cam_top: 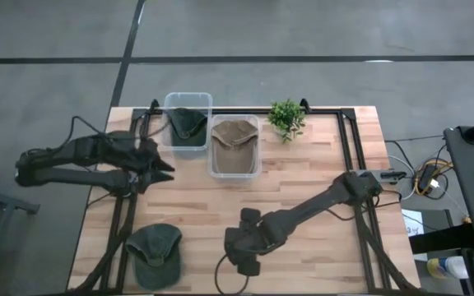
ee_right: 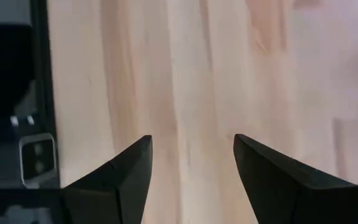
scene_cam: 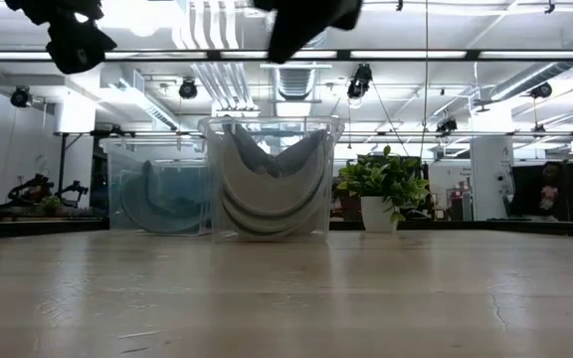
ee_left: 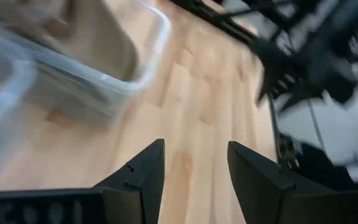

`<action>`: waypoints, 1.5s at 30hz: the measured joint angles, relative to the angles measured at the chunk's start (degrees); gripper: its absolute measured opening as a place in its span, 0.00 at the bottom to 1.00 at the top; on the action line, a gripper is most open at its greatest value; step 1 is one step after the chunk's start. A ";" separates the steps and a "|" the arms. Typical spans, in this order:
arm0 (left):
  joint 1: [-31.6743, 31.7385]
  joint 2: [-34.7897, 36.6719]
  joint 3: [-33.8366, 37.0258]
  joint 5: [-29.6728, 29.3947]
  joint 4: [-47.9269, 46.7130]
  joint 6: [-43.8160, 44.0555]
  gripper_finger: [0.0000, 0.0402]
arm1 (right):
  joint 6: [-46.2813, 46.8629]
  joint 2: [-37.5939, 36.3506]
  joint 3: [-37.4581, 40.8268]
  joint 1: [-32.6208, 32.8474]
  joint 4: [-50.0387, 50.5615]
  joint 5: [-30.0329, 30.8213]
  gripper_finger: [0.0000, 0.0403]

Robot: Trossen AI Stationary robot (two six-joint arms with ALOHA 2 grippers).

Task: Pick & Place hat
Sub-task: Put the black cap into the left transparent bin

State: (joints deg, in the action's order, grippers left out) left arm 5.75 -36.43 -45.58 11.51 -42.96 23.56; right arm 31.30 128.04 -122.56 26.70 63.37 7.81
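Now a dark green hat [cam_top: 154, 252] lies on the table [cam_top: 303, 177] near its front left corner, untouched. The left gripper [cam_top: 161, 167] hangs just beside the two clear bins [cam_top: 189, 102], its fingers [ee_left: 143, 171] apart and empty. The right gripper [cam_top: 239, 251] is above bare wood, well apart from the hat, open, holding nothing.

On the wooden counter [cam_top: 303, 181], a dark green hat [cam_top: 154, 253] lies at the near left corner, two clear bins [cam_top: 235, 148] each hold a hat beside a small plant [cam_top: 286, 117], and both arms hang apart.
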 joint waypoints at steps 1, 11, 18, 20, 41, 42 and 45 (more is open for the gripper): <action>-1.69 -0.59 0.00 -0.31 0.13 -0.09 0.42 | -0.07 -0.45 0.00 0.11 1.55 -0.01 0.54; -17.98 -11.19 0.01 -7.31 1.48 1.43 0.42 | -7.98 -3.62 0.00 3.32 10.56 8.22 0.54; -21.88 -18.25 0.01 -7.90 -0.12 1.85 0.42 | -10.21 -8.28 0.33 6.73 8.57 16.46 0.54; -22.47 -19.94 0.09 -7.75 -0.12 1.79 0.42 | -10.65 -10.68 1.30 7.88 6.92 17.61 0.54; -32.40 -30.32 4.78 -4.75 3.45 -5.10 0.42 | -9.43 -40.74 37.73 12.31 -26.70 17.68 0.54; -32.83 -30.66 4.85 -4.81 4.76 -5.43 0.42 | -9.43 -41.47 38.74 12.31 -27.89 17.68 0.54; -33.78 -31.57 4.81 -4.81 8.26 -5.93 0.42 | -9.40 -42.82 40.15 12.31 -28.91 17.70 0.54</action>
State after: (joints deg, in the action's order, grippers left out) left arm -28.03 -68.00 -40.77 6.70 -34.70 17.63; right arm 21.90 85.22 -82.42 39.00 34.46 25.52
